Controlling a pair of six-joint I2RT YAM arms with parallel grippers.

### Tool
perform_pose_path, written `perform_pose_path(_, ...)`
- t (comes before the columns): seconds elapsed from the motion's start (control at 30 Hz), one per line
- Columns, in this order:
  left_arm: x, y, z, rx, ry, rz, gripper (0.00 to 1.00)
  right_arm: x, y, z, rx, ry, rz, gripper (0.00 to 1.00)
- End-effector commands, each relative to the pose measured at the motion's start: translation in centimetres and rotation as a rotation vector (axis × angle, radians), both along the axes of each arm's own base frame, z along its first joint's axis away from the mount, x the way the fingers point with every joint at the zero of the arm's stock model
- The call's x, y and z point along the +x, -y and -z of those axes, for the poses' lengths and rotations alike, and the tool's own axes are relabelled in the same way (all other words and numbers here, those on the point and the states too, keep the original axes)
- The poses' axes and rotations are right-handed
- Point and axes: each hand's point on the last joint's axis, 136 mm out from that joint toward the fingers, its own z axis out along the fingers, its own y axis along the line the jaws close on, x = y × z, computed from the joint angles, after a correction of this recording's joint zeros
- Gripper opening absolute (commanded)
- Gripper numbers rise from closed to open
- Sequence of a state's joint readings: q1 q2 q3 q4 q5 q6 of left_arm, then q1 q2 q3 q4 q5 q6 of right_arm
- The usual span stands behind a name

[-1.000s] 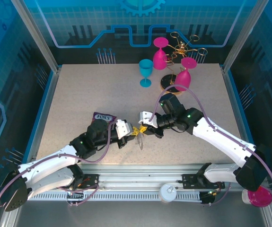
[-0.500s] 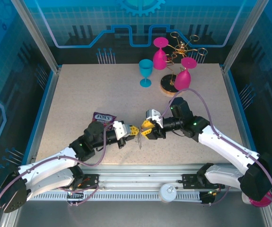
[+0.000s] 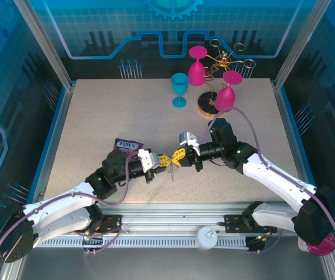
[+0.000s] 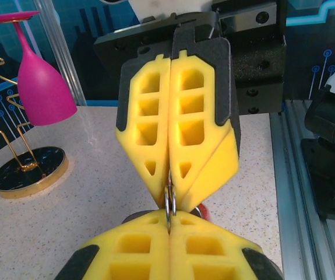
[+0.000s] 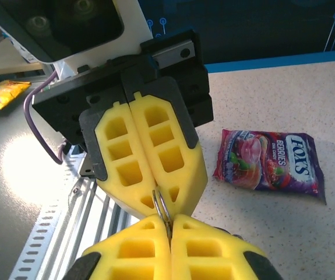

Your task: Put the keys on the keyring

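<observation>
My left gripper [image 3: 165, 160] and my right gripper [image 3: 177, 157] meet tip to tip over the table's front middle, both shut. Between them sits a small silver wire ring [image 4: 170, 204] of the keyring, pinched edge-on by both pairs of yellow fingers. In the left wrist view my left gripper [image 4: 170, 220] is at the bottom and the right one's fingers [image 4: 184, 134] come down from above. A red bit of the keys [image 4: 203, 212] peeks out behind the tips. In the right wrist view the ring [image 5: 161, 207] stands above my right gripper [image 5: 168, 224]. A thin silvery piece [image 3: 171, 173] hangs below the tips.
A purple snack packet [image 3: 127, 144] lies on the table just behind my left wrist, also in the right wrist view [image 5: 269, 160]. At the back stand a teal glass [image 3: 179, 88], pink glasses [image 3: 197, 67] and a gold wire rack [image 3: 222, 61] on a round base [image 4: 27, 172].
The right gripper stood open around the ring half a second ago and has shut on it. The left gripper has stayed shut and lifted slightly.
</observation>
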State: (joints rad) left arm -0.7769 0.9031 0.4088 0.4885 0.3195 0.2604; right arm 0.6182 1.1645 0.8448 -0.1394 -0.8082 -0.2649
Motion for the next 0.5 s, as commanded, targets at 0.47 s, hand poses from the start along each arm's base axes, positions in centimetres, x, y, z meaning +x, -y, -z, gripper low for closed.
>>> perform_pose_path(0.47,0.5,0.0,0.4,0.077,-0.010,-0.021,0.20,-0.5,1.0,0.8,-0.247,0.139,-0.027,0.00)
